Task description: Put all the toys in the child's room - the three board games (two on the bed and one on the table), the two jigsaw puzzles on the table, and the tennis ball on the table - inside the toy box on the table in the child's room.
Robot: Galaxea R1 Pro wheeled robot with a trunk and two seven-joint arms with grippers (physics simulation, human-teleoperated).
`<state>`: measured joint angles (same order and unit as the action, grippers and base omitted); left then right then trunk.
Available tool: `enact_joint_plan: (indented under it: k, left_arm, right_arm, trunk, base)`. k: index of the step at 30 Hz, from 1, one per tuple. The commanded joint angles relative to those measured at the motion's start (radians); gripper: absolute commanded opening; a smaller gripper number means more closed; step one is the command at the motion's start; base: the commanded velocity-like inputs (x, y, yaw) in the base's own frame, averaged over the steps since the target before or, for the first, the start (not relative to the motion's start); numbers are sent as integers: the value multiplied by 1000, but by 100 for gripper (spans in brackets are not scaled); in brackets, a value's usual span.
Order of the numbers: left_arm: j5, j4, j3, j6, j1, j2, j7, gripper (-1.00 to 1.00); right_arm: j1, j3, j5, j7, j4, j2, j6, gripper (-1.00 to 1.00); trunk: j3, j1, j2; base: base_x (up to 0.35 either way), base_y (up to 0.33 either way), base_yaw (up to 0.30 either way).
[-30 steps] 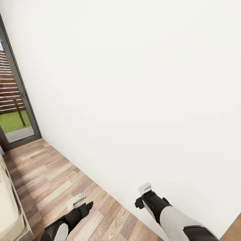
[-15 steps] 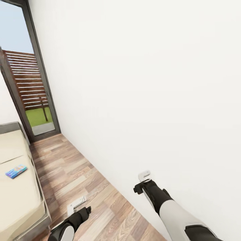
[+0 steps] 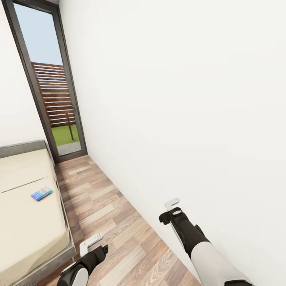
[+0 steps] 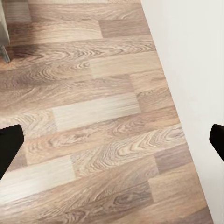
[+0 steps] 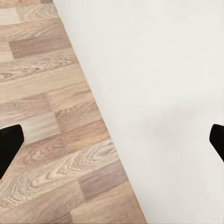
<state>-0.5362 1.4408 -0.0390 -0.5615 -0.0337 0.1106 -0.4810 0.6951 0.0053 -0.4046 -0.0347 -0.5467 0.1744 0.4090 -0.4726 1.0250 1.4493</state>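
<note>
Board game [image 3: 41,193] lay flat on the bed [image 3: 28,222], ahead and to the left of the robot, long axis slanting toward the window. Left gripper [image 3: 90,242] was nearer, right gripper [image 3: 172,205] by the wall; both open, empty.

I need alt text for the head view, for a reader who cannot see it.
A board game lies on a bed at left, beside wood floor along a white wall; a glass door stands beyond, both arms low in front.
</note>
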Motion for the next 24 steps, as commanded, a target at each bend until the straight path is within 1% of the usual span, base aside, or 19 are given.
enact_joint_plan:
  k: [1,11,14,17,23,24]
  left_arm:
    - [-10,1,-1,-1,-1,0,-10,100]
    - [-9,2,-1,-1,-1,0,-11,100]
    - [-9,8,0,-1,-1,0,-13,100]
    - [-8,16,5,-1,-1,-1,-13,100]
    - [-8,34,7,-1,1,-2,-13,100]
    - [-8,46,7,-1,3,-3,-14,100]
  right_arm:
    - [-1,1,-10,-4,-5,0,7,100]
    - [-6,2,-10,-3,-17,0,7,100]
    - [-6,2,-11,-3,-18,0,7,100]
    - [-6,1,-11,-3,-19,0,12,100]
    - [-6,1,-10,-8,-18,0,68,100]
    - [-7,1,-9,-86,-15,0,95,100]
  trunk:
    - [-1,0,1]
    - [-5,0,1]
    - [-6,0,1]
    - [-6,0,1]
    - [-7,0,1]
    - [-7,0,1]
  base:
    - [0,0,203]
    - [22,-10,244]
    - [168,-121,253]
    - [232,-188,115]
    - [254,-210,44]
    - [267,-222,8]
